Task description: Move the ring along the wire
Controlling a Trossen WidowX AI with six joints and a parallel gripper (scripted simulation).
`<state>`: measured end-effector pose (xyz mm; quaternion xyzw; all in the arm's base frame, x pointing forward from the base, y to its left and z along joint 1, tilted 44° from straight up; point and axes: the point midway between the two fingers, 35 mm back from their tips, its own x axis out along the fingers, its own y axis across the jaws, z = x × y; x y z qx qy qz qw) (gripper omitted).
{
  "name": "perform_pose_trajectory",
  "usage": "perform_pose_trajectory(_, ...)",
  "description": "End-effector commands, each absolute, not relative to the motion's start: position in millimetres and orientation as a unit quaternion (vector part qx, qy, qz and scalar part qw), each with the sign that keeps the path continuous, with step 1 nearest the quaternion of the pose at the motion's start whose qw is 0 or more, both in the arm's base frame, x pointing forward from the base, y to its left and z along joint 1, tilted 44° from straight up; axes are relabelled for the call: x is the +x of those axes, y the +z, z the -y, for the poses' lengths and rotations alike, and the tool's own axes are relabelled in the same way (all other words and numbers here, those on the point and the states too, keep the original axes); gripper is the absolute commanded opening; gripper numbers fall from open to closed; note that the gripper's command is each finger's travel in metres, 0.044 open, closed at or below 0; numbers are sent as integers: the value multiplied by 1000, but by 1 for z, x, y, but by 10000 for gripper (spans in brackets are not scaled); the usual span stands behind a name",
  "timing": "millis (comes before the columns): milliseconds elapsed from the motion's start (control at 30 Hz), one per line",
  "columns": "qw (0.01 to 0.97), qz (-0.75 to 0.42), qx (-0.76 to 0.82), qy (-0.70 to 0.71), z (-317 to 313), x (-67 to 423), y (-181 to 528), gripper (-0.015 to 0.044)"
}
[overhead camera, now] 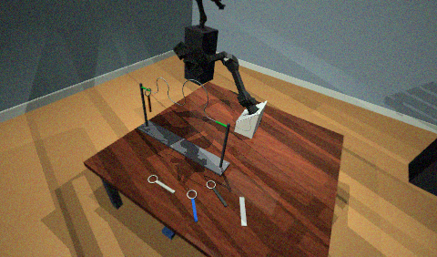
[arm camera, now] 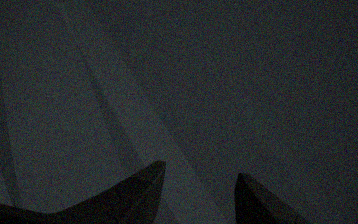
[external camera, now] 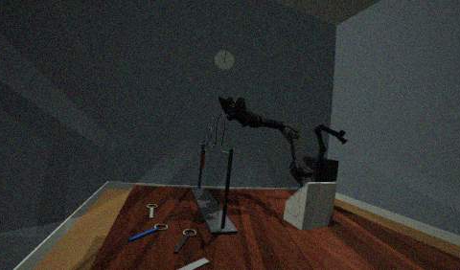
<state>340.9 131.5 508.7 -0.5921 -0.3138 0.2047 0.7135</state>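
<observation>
The ring (overhead camera: 148,97) with its orange handle (overhead camera: 149,104) (external camera: 202,158) hangs on the green part (overhead camera: 147,88) of the wire next to the far left post (overhead camera: 143,105). The thin grey wire (overhead camera: 188,89) loops across to the green part (overhead camera: 221,123) (external camera: 225,152) at the near post (overhead camera: 225,146) (external camera: 226,191). My gripper (overhead camera: 178,48) (external camera: 225,102) (arm camera: 200,176) is up in the air above the wire's middle, well clear of the ring. Its fingers stand apart with nothing between them. The wrist view shows only a dark wall.
The posts stand on a grey base plate (overhead camera: 187,148). My arm rises from a white pedestal (overhead camera: 249,122) (external camera: 310,206). Loose rings with white (overhead camera: 162,183), blue (overhead camera: 194,208) and dark (overhead camera: 218,193) handles and a white bar (overhead camera: 242,210) lie near the table's front. A black box (overhead camera: 201,50) stands behind.
</observation>
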Motion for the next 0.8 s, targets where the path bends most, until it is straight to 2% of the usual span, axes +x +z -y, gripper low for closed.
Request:
perform_pose_trajectory(0,731,297,-592,165,-87,356,520,160)
perform_pose_trajectory(467,769,241,-588,64,44,367,542,160)
perform_pose_trajectory(767,800,200,-563,42,121,373,532,160)
